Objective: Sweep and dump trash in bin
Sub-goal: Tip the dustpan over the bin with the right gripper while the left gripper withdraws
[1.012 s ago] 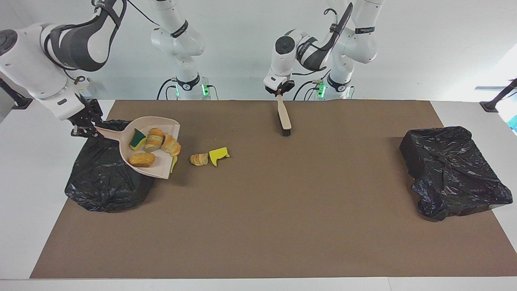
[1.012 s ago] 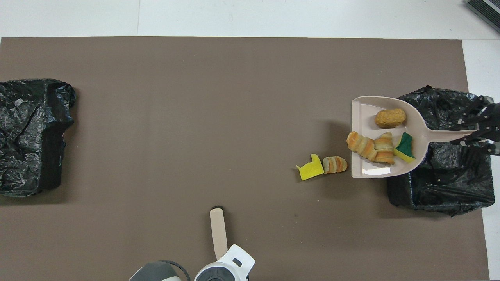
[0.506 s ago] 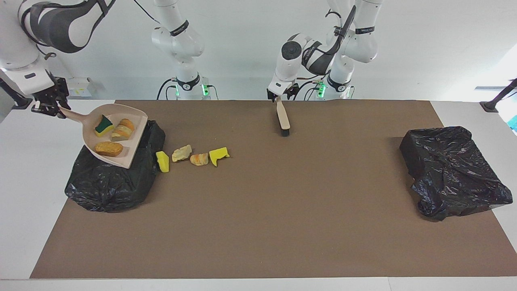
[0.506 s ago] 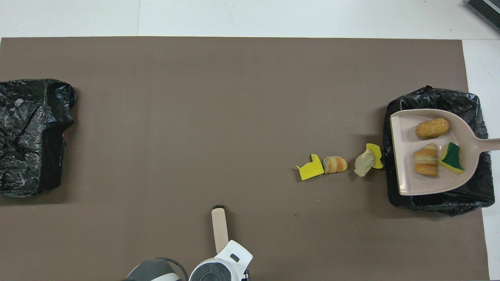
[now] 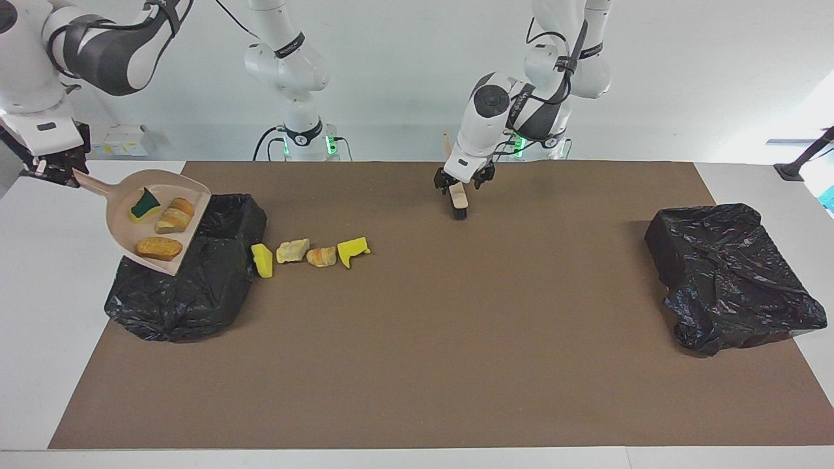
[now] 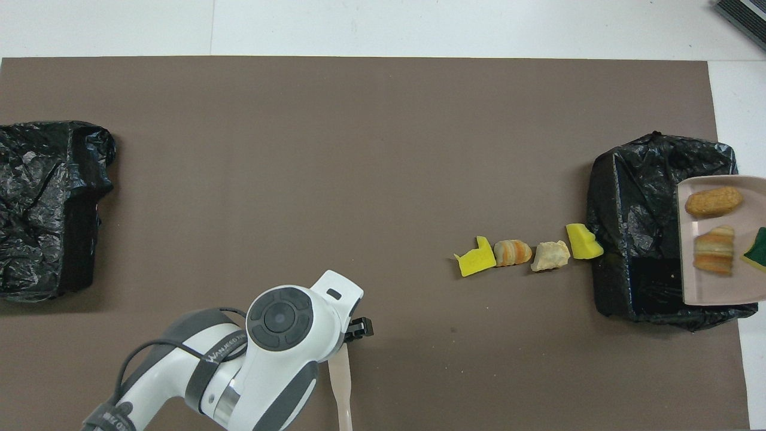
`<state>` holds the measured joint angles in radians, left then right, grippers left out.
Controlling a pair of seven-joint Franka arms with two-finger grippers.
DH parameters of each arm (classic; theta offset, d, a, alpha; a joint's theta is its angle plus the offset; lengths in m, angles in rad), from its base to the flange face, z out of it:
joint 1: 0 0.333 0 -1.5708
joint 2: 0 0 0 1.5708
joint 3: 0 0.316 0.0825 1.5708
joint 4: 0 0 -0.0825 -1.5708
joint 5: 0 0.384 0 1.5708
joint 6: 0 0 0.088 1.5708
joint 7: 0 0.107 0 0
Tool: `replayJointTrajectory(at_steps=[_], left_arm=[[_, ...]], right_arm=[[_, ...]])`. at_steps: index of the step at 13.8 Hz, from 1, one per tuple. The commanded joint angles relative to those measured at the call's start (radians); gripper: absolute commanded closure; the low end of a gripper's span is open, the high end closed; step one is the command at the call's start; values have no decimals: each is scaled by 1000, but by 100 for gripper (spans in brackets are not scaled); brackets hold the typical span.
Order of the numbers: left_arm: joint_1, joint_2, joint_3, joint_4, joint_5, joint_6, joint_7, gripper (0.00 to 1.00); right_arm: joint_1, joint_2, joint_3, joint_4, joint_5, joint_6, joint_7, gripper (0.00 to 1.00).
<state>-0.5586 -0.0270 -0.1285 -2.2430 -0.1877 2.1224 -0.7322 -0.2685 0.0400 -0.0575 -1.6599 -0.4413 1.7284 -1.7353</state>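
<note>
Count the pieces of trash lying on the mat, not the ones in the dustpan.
4, in a row beside the bin at the right arm's end: a yellow sponge chunk nearest it, then a pale pastry, a striped pastry and another yellow chunk.

You see four bits of trash (image 5: 310,253) in a row on the tabletop (image 5: 456,326); three lie in the dustpan (image 5: 124,221).

Trash pieces (image 5: 306,251): seven. Bins (image 5: 730,273): two. Dustpan (image 5: 124,225), brush (image 5: 459,198): one each.

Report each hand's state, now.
Left hand: open, over the brush.
Right hand: shut on the dustpan handle.
</note>
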Motion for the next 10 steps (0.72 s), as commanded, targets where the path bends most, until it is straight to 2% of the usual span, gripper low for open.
replayJointTrajectory(at_steps=[1, 5, 8, 10], left_arm=[[77, 32, -10, 101, 28, -84, 69, 0], [192, 18, -3, 199, 97, -170, 207, 0], [294, 21, -3, 304, 103, -263, 344, 0], [351, 22, -3, 364, 140, -324, 419, 0]], right_arm=[[70, -35, 4, -41, -140, 4, 110, 100], [106, -51, 7, -61, -252, -1, 220, 100], [107, -63, 13, -54, -264, -1, 217, 100], [162, -63, 15, -47, -345, -12, 212, 100]])
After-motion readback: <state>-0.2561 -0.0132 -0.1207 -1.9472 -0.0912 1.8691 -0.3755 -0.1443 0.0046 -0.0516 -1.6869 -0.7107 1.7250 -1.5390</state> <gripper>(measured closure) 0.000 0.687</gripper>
